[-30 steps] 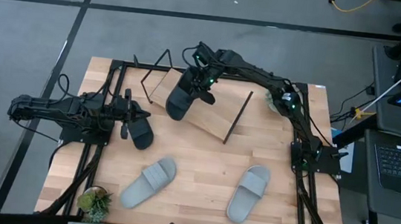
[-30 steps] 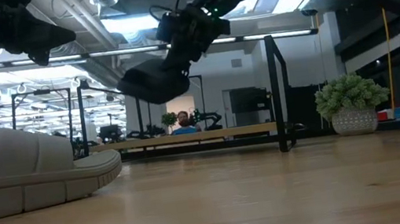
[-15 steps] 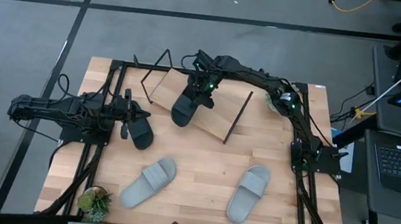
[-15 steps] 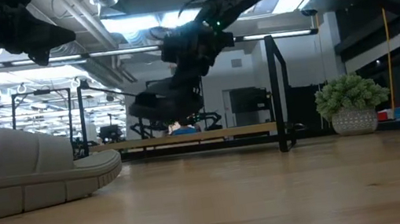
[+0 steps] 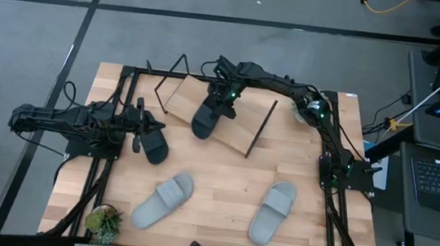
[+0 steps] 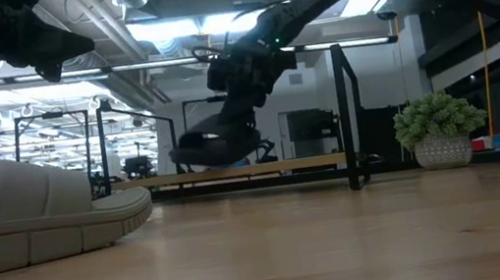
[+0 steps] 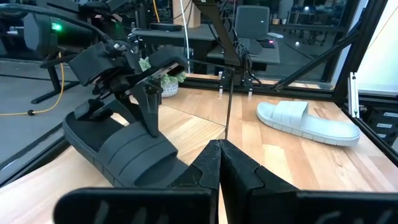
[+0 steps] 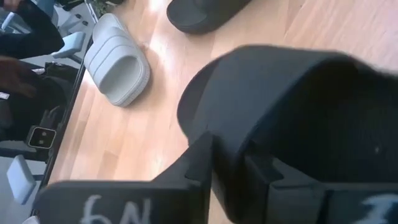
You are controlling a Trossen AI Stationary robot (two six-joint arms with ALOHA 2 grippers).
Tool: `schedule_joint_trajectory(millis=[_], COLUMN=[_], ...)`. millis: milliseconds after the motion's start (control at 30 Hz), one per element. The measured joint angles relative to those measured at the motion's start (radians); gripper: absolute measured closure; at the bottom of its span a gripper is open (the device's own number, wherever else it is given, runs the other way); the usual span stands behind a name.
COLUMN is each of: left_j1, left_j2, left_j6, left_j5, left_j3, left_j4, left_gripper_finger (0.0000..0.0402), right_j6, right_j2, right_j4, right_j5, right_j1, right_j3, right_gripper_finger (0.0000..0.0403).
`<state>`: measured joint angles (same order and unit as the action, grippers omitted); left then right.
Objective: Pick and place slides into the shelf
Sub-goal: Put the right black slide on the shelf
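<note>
Four slides: two black, two light grey. The right gripper (image 5: 224, 99) has its fingers clamped on one black slide (image 5: 208, 115), holding it over the shelf (image 5: 236, 129) at the counter's (image 5: 221, 193) far side. The left gripper (image 5: 139, 124), fingers pressed together and empty, sits beside the second black slide (image 5: 153, 144). Two grey slides (image 5: 163, 200) (image 5: 273, 212) lie on the near counter.

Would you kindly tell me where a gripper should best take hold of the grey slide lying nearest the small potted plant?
Grip the grey slide by its broad strap, coming straight down from above. It lies flat and sole-down on the table, apart from the other slides, so the raised strap probably offers the only edge a gripper can close on.
</note>
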<state>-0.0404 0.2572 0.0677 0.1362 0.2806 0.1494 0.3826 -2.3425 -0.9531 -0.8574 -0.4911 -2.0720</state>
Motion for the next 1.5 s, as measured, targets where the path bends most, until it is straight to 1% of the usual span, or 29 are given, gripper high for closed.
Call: schedule_joint_trajectory(millis=[67, 267, 600, 700, 867, 933, 1067, 1133, 1200, 1267, 1333, 1467, 1500], left_j1=[0.000, 0.000, 0.000, 0.000, 0.000, 0.000, 0.000, 0.000, 0.000, 0.000, 0.000, 0.003, 0.004], left_j2=[0.000, 0.000, 0.000, 0.000, 0.000, 0.000, 0.000, 0.000, 0.000, 0.000, 0.000, 0.000, 0.000], left_j6=[0.000, 0.001, 0.002, 0.004, 0.004, 0.004, 0.003, 0.001, 0.001, 0.001, -0.001, -0.045, -0.052], left_j5=[0.000, 0.000, 0.000, 0.000, 0.000, 0.000, 0.000, 0.000, 0.000, 0.000, 0.000, 0.000, 0.000], left_j3=[0.000, 0.000, 0.000, 0.000, 0.000, 0.000, 0.000, 0.000, 0.000, 0.000, 0.000, 0.000, 0.000], left_j4=[0.000, 0.000, 0.000, 0.000, 0.000, 0.000, 0.000, 0.000, 0.000, 0.001, 0.001, 0.001, 0.000], left_gripper_finger=[0.0401, 0.0401, 0.0401, 0.0401, 0.0401, 0.0401, 0.0401, 0.0401, 0.0401, 0.0401, 0.0401, 0.0401, 0.0401], right_j6=[-0.007, -0.040, -0.043, -0.046, -0.041, -0.042, -0.039, -0.049, -0.082, -0.118, -0.130, -0.130, -0.117], right_j2=[0.000, 0.001, 0.003, 0.002, 0.003, 0.003, 0.003, 0.003, 0.037, 0.067, 0.095, 0.148, 0.160], right_j4=[0.005, 0.016, 0.041, -0.004, -0.070, -0.081, -0.167, -0.240, -0.225, -0.244, -0.275, -0.303, -0.307], right_j5=[0.016, 0.146, 0.169, 0.191, 0.360, 0.373, 0.376, 0.386, 0.391, 0.424, 0.446, 0.488, 0.514], right_j1=[0.000, 0.000, 0.000, 0.000, 0.000, 0.000, 0.000, 0.001, 0.001, -0.001, -0.002, 0.008, 0.020], right_j3=[0.000, 0.000, 0.000, -0.037, -0.124, -0.152, -0.230, -0.284, -0.263, -0.261, -0.273, -0.282, -0.281], right_gripper_finger=[0.0334, 0.0312, 0.0236, 0.0214, 0.0190, 0.0186, 0.0186, 0.0193, 0.0211, 0.0238, 0.0278, 0.0379, 0.0390])
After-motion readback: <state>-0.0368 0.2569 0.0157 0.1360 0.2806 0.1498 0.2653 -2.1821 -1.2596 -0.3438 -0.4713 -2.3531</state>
